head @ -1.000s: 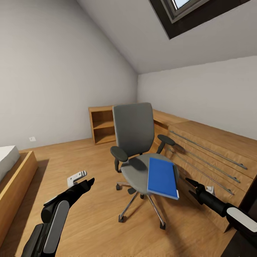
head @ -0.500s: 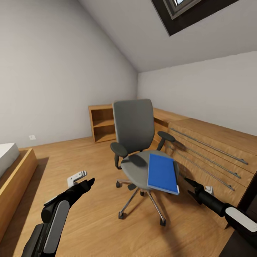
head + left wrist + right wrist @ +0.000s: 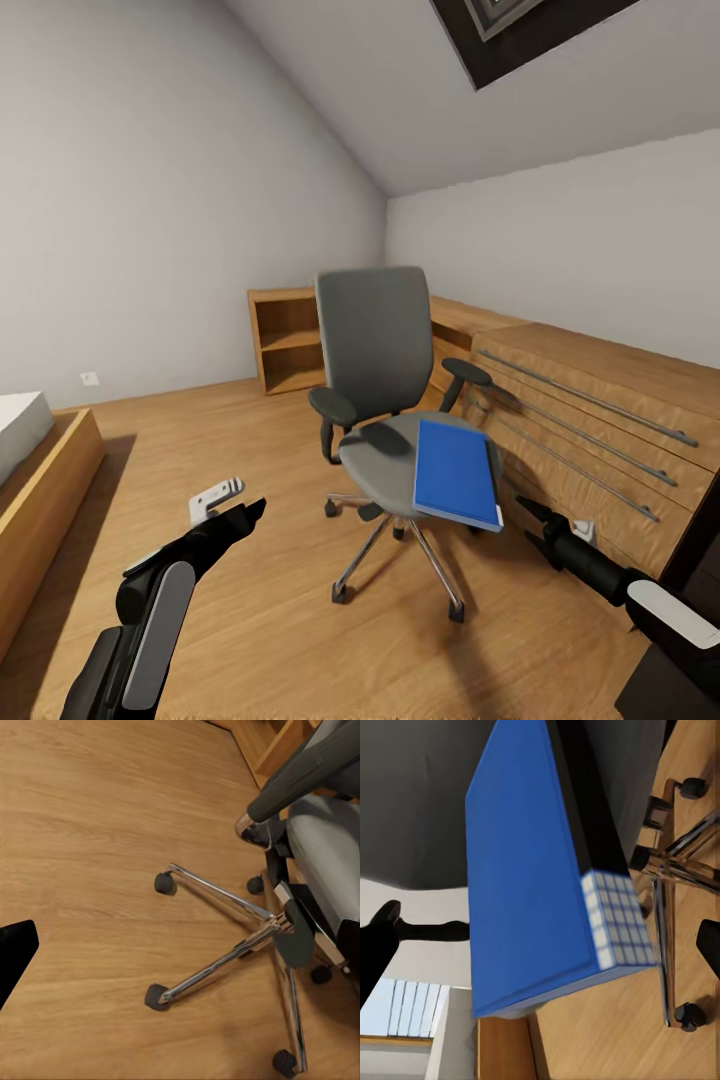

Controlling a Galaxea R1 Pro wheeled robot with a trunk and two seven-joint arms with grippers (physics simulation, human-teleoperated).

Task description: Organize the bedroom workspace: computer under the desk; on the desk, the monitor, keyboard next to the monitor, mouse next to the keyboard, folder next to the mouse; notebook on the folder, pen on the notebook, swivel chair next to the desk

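Both grippers hang empty: the right gripper [image 3: 532, 520] has its jaws parted just short of the blue folder [image 3: 456, 473]; how far the left gripper [image 3: 230, 503] is open cannot be told. Over the last second the view has crept closer to the swivel chair [image 3: 385, 390], where the folder lies, so pickup seems near.

I see an open wooden bookshelf [image 3: 285, 342] standing against the far wall, a long light-wood drawer unit [image 3: 590, 430] with metal rail handles along the right wall, and a wood-framed bed [image 3: 40, 470] at the left.
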